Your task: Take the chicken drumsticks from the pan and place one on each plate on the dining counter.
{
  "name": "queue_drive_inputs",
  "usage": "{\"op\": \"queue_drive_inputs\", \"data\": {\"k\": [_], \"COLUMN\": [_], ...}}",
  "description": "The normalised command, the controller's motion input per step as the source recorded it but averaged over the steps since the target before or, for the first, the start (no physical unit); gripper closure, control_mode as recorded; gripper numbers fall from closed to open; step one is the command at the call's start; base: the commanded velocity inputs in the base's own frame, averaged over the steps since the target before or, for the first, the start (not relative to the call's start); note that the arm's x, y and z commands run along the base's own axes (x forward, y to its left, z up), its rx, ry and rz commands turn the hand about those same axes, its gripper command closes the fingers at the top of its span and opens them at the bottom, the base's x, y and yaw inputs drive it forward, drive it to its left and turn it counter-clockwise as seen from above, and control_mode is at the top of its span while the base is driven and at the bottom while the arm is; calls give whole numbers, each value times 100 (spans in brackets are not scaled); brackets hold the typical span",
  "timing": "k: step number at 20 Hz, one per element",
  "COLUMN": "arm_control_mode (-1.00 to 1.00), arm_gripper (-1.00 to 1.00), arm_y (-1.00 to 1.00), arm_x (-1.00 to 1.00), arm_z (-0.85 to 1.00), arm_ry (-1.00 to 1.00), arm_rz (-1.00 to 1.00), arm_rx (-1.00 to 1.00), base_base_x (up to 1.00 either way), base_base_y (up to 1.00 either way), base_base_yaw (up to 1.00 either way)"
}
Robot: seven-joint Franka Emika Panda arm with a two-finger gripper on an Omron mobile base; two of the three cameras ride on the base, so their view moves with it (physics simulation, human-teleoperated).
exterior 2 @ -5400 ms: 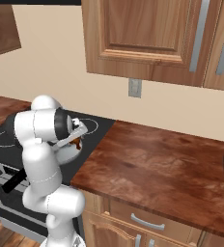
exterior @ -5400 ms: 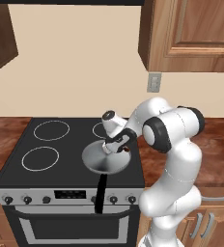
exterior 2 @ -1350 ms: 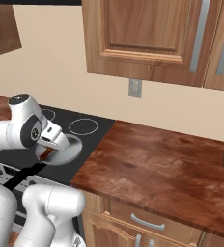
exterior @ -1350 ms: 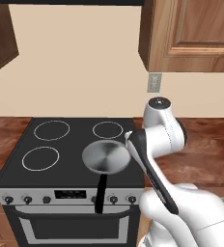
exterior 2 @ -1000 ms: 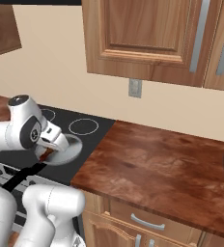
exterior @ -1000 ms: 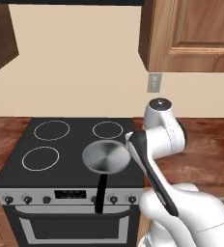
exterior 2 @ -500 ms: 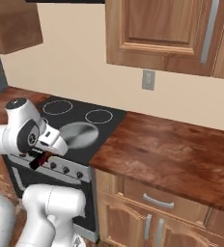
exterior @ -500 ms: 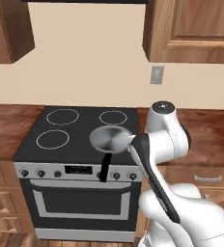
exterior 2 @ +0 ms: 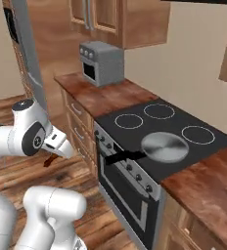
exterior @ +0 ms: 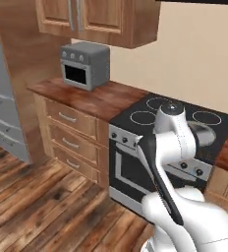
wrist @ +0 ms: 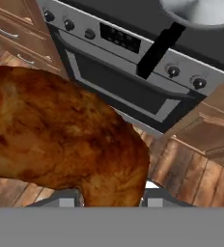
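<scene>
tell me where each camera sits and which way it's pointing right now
Left base view: behind the arm on its left, looking down over the white arm at the stove and the toaster oven on the wood counter.
Right base view: behind on the right, facing the stove with the pan; the gripper holds a drumstick.
Hand view: on the hand, looking past the reddish-brown drumstick at the oven front and the pan's black handle.
Shared: both base views show stove, toaster oven and arm.

stove: black top, white ring burners, far from the tool | pan: grey, sits on the stove front, black handle sticks over the edge | table: brown wood, next to the stove, holds a grey toaster oven
</scene>
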Motion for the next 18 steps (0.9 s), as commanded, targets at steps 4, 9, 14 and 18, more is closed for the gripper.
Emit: {"op": "queue_drive_inputs", "data": {"k": [4,9,14,18], "arm_control_mode": [100,100,100,100], "arm_gripper": [100,100,100,100], "arm_y": [0,0,0,0], "arm_x": [0,0,0,0], "arm_z": [0,0,0,0], "arm_ry": [0,0,0,0], "arm_rz": [0,0,0,0], "arm_rx": [0,0,0,0], "base_base_x": [-17,2,44,100], "base_base_y": [20,18,6,0], "base_base_yaw": [100,100,85,34]}}
